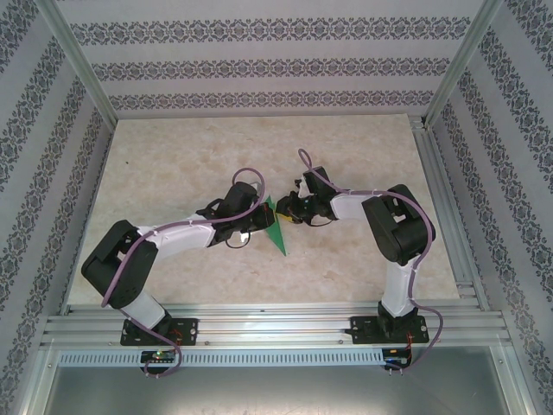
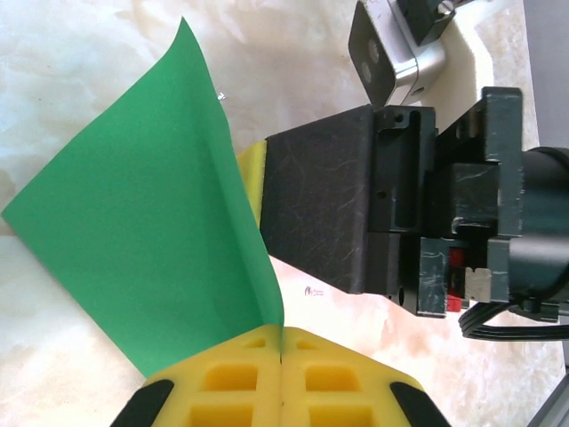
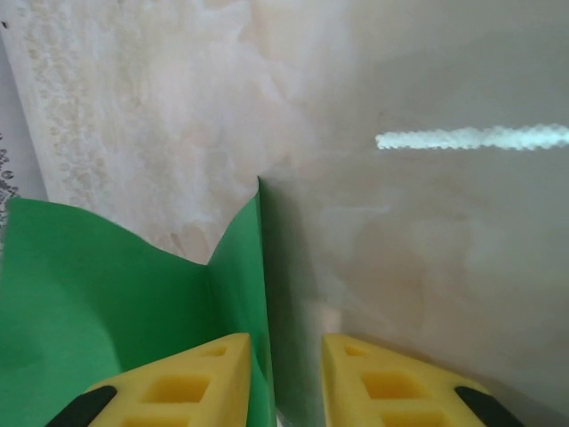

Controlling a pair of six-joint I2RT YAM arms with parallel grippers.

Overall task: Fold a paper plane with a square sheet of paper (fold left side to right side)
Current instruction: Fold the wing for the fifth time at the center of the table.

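The left gripper (image 2: 281,345) is shut tight on the green paper (image 2: 151,222). Its two yellow fingers (image 2: 222,387) press together, and the bottom corner of the paper is pinched right between them. From that pinch the paper stands up and spreads out to the left of the gripper, like a big leaf with a point at the top. The right gripper (image 3: 284,342) sits just on the other side of the paper, facing the left one. Its yellow fingers (image 3: 191,382) are apart, so it is open. A thin edge of the paper stands in the gap between them, close beside the left finger, and the rest of the paper bends away past that finger. Under both grippers is the pale table (image 1: 173,164). Seen from above, the paper is a small green pointy shape between the two grippers.
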